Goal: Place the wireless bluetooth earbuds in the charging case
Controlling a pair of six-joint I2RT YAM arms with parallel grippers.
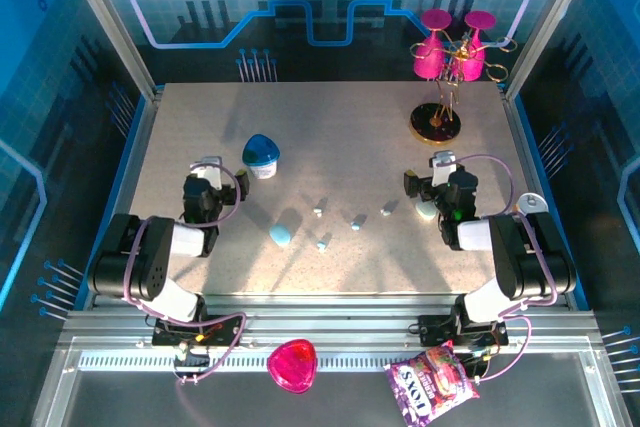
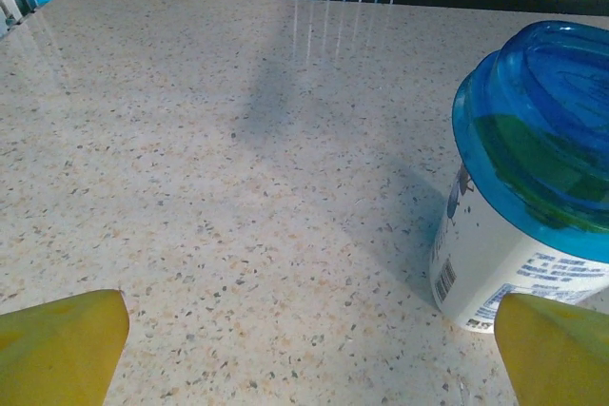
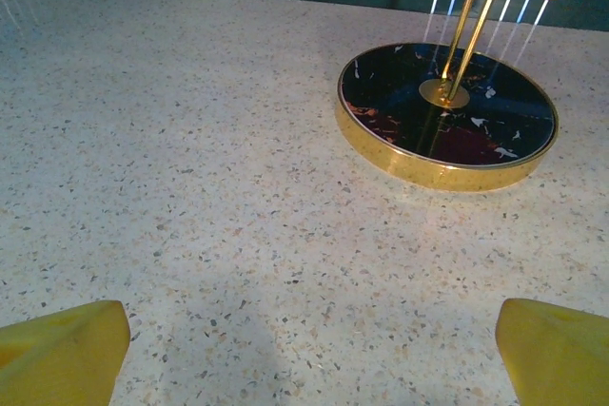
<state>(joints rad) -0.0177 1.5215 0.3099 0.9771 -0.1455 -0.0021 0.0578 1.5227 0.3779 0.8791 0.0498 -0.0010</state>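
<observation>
Earbuds [image 1: 357, 221] lie loose around the middle of the table [image 1: 330, 117]: four tiny pale pieces in a ragged row, one of them sitting a little closer to the near edge. Just left of them is a pale-blue case [image 1: 282, 234], flat on the table and apart from every piece. From above I cannot tell whether its lid is up. A second, whitish case [image 1: 427, 210] rests toward the right edge, tucked against the right arm.

Over on the left half, the left hand [image 1: 207, 165] points at the far edge with its fingers spread wide. In its wrist view, the left hand [image 2: 309, 349] has yellow fingertips [image 2: 67, 339] in the bottom corners with bare speckled table between them. A blue-lidded tub [image 2: 523, 187] stands upright just beside the right finger, and I cannot tell whether they touch. From the top, that tub [image 1: 261, 155] sits just right of the hand.

The right hand [image 1: 441, 159] is spread wide too and grips nothing. From the wrist, the right hand [image 3: 312, 354] faces a gold-rimmed black stand base [image 3: 447, 111] with a gold stem rising from it. That stand [image 1: 437, 123] sits near the far-right corner, carrying pink cups [image 1: 435, 47].

Past the near edge, a pink heart-shaped piece [image 1: 292, 364] and a candy bag [image 1: 432, 382] lie on the ledge.
</observation>
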